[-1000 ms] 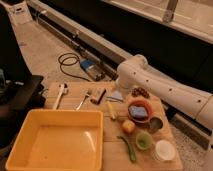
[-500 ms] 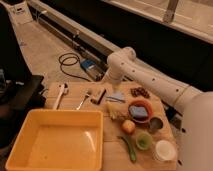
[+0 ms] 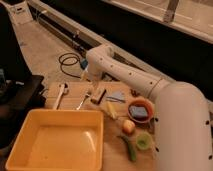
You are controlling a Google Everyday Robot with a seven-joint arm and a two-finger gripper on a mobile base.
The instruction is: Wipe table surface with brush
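Gripper [image 3: 90,78] at end of white arm, over far edge of worktop surface [image 3: 73,90], well above brush [image 3: 98,95]; fingers wide, nothing seen between them. Light plank worktop surface runs under everything. Brush lies near its far edge, between fork [image 3: 85,98] and blue cloth [image 3: 117,96]. Yellow tray [image 3: 65,112] covers near-left part; orange bowl [image 3: 140,104] at right

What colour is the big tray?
The tray is yellow, camera view; the tool hangs over the far table edge.
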